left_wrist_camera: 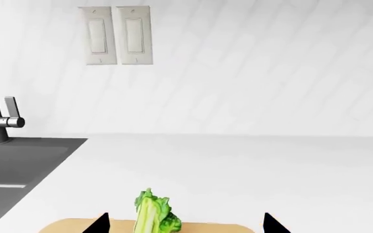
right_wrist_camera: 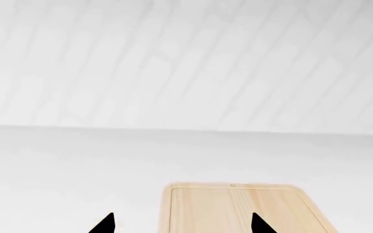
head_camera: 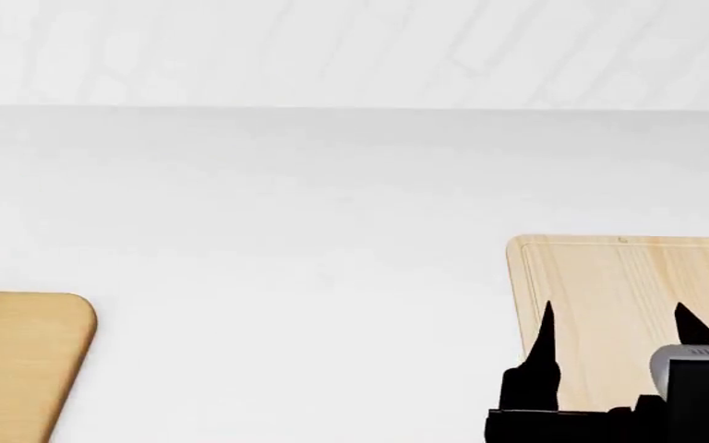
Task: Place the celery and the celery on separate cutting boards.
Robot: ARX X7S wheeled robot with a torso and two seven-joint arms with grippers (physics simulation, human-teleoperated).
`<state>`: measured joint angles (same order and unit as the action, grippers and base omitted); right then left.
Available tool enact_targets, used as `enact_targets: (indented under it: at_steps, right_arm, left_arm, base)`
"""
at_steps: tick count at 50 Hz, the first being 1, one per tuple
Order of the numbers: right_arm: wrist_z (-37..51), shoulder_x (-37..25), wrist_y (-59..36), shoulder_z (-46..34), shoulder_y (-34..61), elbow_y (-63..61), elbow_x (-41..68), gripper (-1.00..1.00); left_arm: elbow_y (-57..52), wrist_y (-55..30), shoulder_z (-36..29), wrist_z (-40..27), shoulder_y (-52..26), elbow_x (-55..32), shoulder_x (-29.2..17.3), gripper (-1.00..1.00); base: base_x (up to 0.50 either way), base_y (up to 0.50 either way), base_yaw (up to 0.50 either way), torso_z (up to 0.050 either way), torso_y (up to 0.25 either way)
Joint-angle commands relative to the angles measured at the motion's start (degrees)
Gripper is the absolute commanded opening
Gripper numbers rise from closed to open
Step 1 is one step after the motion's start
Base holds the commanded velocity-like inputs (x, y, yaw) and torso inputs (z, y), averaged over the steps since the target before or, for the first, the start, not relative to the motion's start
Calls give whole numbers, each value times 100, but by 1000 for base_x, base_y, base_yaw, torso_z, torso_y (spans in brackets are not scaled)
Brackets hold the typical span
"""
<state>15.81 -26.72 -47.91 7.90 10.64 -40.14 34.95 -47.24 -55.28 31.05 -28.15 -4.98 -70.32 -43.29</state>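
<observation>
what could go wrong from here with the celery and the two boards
1. Only one celery shows, lying on the tan board between the open left gripper fingers. The second bunch is out of every view, so finding it may take searching.
2. The pale board shows bare under the open right gripper; dropping the second bunch on the tan board by mistake would fail the task.
3. The visible celery sits near the board's edge and could roll off if nudged.
</observation>
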Motion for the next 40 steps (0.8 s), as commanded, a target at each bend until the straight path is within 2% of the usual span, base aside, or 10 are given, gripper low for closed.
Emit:
enact_targets:
  at_steps: [1, 17, 21, 29, 36, 40]
  right_arm:
    - [-58, -26, 138, -33, -46, -97, -9, 100]
    - [-32, -1, 227, -15, -136, -26, -22, 100]
    - [-38, 0, 256, -30, -155, -11, -30, 100]
    - [-39, -3, 292, -56, -182, -6, -39, 100]
    - [-32, -24, 297, -52, -179, -11, -28, 100]
    - [-80, 10, 408, -87, -202, 66, -60, 100]
  left_arm:
    - [-113, 44, 85, 28, -28, -220, 29, 100]
    - [-144, 49, -122, 92, 42, -16, 55, 100]
    - [-75, 48, -377, 107, 37, 191, 158, 100]
    - [-141, 210, -349, 286, 165, 442, 193, 100]
    - [-108, 183, -574, 209, -4, 474, 226, 100]
    - [-94, 242, -739, 302, 7, 662, 277, 100]
  base:
    - [-94, 0, 0, 0, 0]
    - [-477, 0, 0, 0, 0]
    - [-500, 0, 0, 0, 0]
    - [-500, 0, 0, 0, 0]
    - [-492, 0, 0, 0, 0]
    - [-192, 0, 0, 0, 0]
